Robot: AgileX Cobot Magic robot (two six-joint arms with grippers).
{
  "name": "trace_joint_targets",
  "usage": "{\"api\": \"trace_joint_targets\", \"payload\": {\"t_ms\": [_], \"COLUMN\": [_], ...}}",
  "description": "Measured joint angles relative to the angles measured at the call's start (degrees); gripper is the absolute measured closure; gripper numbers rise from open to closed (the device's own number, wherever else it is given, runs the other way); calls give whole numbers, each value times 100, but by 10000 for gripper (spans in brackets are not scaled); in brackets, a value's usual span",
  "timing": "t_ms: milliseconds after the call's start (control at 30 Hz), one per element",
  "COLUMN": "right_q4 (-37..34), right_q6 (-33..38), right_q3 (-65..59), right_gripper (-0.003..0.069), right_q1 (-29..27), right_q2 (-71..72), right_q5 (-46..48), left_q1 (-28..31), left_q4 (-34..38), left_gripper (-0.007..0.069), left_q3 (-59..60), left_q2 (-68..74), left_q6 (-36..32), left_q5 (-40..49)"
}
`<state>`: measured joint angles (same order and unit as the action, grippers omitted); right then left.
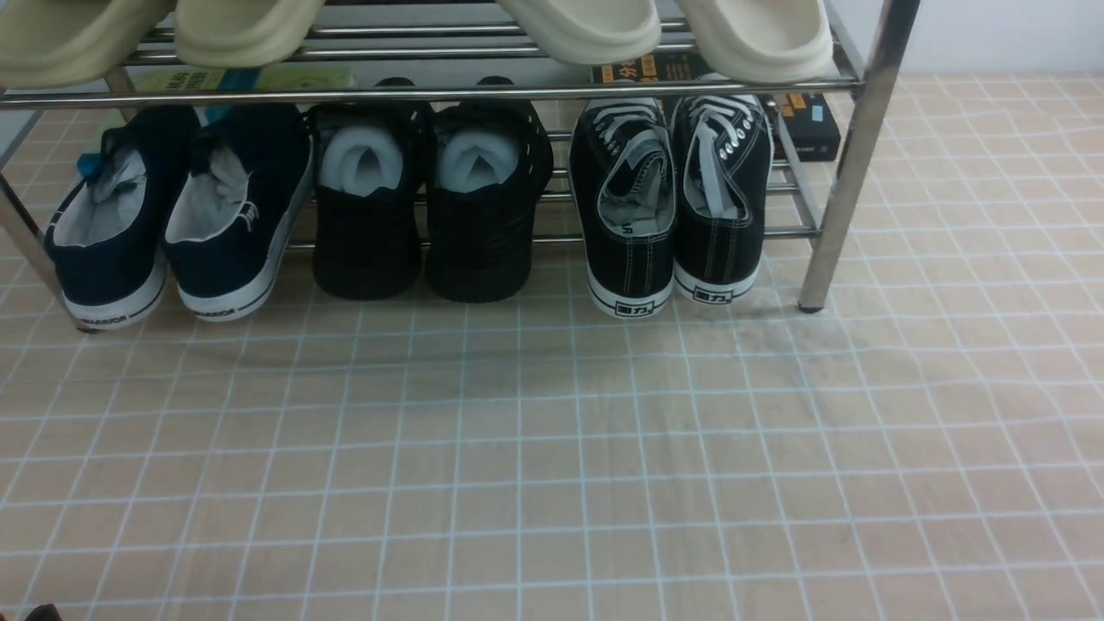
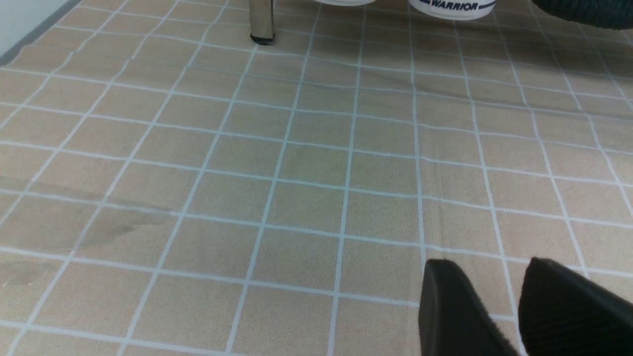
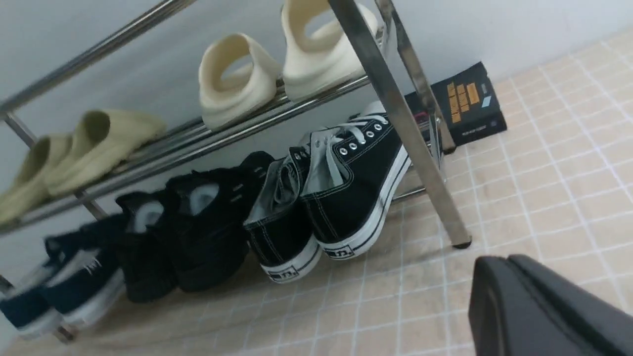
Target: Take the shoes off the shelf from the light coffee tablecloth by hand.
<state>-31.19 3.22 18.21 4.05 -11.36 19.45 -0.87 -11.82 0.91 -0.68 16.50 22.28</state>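
Note:
The black canvas shoes (image 1: 673, 207) with white laces and white soles stand heels toward me on the lower tier of the chrome shelf (image 1: 849, 172), at its right end. They also show in the right wrist view (image 3: 326, 202), beside the shelf's front leg (image 3: 420, 163). The light coffee tablecloth (image 1: 552, 448) covers the surface in front of the shelf. My left gripper (image 2: 499, 277) is open and empty over the bare cloth (image 2: 277, 188), well short of the shelf. My right gripper (image 3: 504, 269) is shut and empty, near the shelf's right leg. Only the tip of my left gripper shows in the front view.
A navy pair (image 1: 172, 216) sits at the left of the lower tier and an all-black pair stuffed with white paper (image 1: 431, 198) in the middle. Cream slides (image 1: 673, 30) and green slides (image 1: 155, 30) lie on the upper tier. A black box (image 1: 811, 125) lies behind the shelf.

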Motion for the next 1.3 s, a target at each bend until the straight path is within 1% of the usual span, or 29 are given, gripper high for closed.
{"api": "trace_joint_targets", "payload": {"t_ms": [33, 133, 167, 200, 300, 333, 400, 433, 500, 567, 633, 800, 833, 867, 900, 1067, 1133, 1167, 1200, 1300], "right_q4": [194, 487, 496, 576, 585, 569, 363, 329, -201, -455, -603, -517, -344, -310, 0, 1205, 1643, 1682, 1911, 2094], "right_q6": [78, 120, 120, 64, 15, 25, 267, 305, 827, 1019, 1141, 1042, 881, 854, 597, -382, -641, -664, -813, -928], "right_q3": [374, 1091, 1190, 1576, 2239, 2382, 2921, 2969, 3650, 4050, 4636, 5876, 6272, 6326, 6753, 7916, 8284, 8324, 8640, 9168], "right_gripper": [666, 657, 655, 652, 645, 643, 634, 634, 612, 594, 566, 508, 490, 487, 462, 362, 330, 327, 306, 286], "right_q1": [0, 0, 0, 0, 0, 0, 25, 33, 295, 518, 966, 1661, 1880, 1880, 2108, 2598, 2707, 2724, 2768, 2782], "right_q2": [-504, -1686, -1866, -2599, -3853, -4110, -4978, -5047, -5889, -6286, -6764, -7468, -7655, -7681, -7902, -8764, -9124, -9165, -9481, -9997], "right_q5": [345, 1524, 1608, 2337, 3217, 3454, 4073, 4133, 4800, 4943, 5014, 5037, 5055, 5055, 5067, 4952, 4849, 4823, 4683, 4341], "left_q1": [0, 0, 0, 0, 0, 0, 0, 0, 0, 0, 0, 0, 0, 0, 0, 0, 0, 0, 0, 0], "left_q4": [0, 0, 0, 0, 0, 0, 0, 0, 0, 0, 0, 0, 0, 0, 0, 0, 0, 0, 0, 0], "left_gripper": [382, 382, 382, 382, 382, 382, 382, 382, 382, 382, 382, 382, 382, 382, 382, 382, 382, 382, 382, 382], "left_q3": [0, 0, 0, 0, 0, 0, 0, 0, 0, 0, 0, 0, 0, 0, 0, 0, 0, 0, 0, 0], "left_q2": [0, 0, 0, 0, 0, 0, 0, 0, 0, 0, 0, 0, 0, 0, 0, 0, 0, 0, 0, 0], "left_q6": [0, 0, 0, 0, 0, 0, 0, 0, 0, 0, 0, 0, 0, 0, 0, 0, 0, 0, 0, 0], "left_q5": [0, 0, 0, 0, 0, 0, 0, 0, 0, 0, 0, 0, 0, 0, 0, 0, 0, 0, 0, 0]}}
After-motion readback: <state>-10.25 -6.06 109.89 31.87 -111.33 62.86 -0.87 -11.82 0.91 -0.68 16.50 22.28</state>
